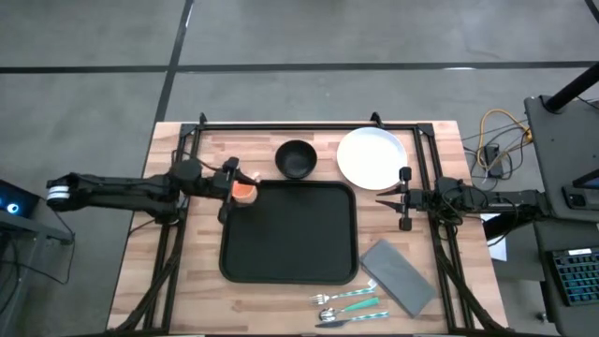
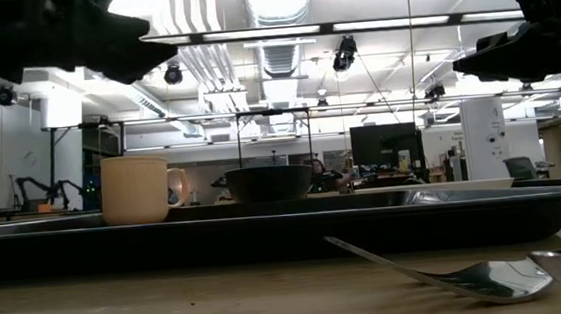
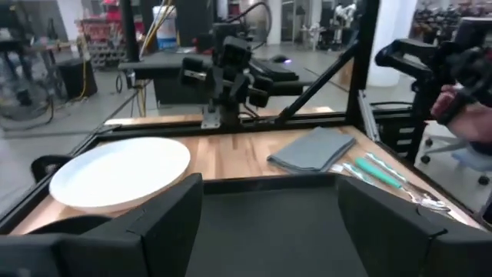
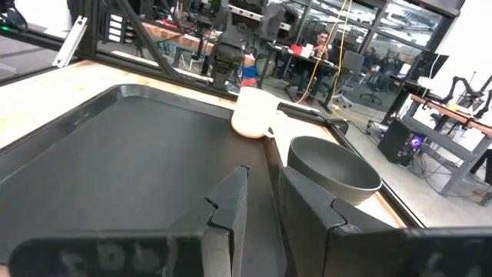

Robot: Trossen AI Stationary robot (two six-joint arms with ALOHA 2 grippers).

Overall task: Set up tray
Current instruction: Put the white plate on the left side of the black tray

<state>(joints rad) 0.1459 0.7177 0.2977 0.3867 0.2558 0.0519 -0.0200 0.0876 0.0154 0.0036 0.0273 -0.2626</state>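
Wooden tabletop (image 1: 140,243) on grey concrete floor (image 1: 94,84); open workshop behind. The tray (image 1: 290,234) lies flat at center, rectangular, longer left to right. Left gripper (image 1: 229,187) jaws wide open above cup (image 1: 243,191); right gripper (image 1: 386,197) jaws nearly closed, empty.

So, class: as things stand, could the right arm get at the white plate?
Probably yes. The right gripper hovers just beside the white plate, which lies bare on the table outside the tray, with nothing between them.
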